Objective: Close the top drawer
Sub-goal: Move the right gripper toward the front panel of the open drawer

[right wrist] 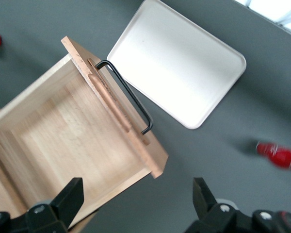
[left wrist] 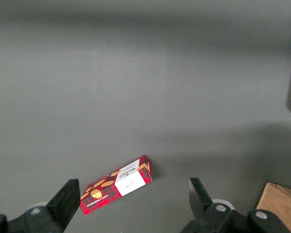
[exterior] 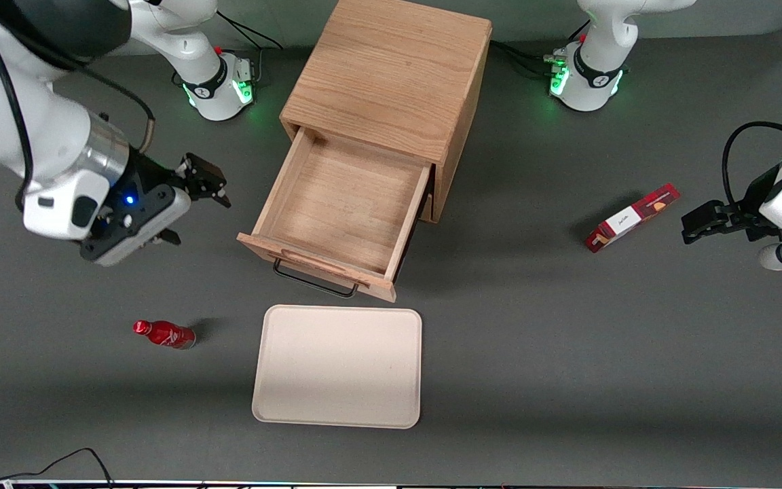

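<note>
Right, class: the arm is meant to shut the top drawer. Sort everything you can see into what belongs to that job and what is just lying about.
Belongs to the job:
- top drawer, pulled out, nothing in it
- its black handle
- end effector, open, beside the drawer, touching nothing

Just lying about:
- white tray
- red bottle, on its side
- red box, toward the parked arm's end

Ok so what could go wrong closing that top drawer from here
The open end effector hangs beside the top drawer, off toward the working arm's end, not at its front. Pushing from there might skew the cabinet. Swinging to the handle, it might clip the tray lying just in front.
</note>
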Controlling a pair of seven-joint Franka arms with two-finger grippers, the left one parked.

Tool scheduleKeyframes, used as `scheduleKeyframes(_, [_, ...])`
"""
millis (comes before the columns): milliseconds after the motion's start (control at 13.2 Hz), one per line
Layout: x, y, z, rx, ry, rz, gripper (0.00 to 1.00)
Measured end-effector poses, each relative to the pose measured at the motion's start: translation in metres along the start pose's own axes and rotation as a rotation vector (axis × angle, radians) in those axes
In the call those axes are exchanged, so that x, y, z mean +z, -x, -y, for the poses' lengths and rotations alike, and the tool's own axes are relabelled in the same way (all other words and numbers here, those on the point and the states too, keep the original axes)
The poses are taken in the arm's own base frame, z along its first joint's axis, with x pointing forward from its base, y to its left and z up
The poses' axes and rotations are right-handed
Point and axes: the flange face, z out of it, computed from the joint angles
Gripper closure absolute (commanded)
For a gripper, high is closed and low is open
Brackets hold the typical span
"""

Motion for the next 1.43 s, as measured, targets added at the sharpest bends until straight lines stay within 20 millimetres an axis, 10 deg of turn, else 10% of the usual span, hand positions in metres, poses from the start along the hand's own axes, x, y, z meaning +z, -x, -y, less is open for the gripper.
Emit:
scheduleKeyframes(528, [0.076, -0.05, -0.036, -0.149, -0.07, 0.037, 0.0])
scheduleKeyframes(1434, [0.16, -0.063, -0.049, -0.193, -0.21, 0.132, 0.0])
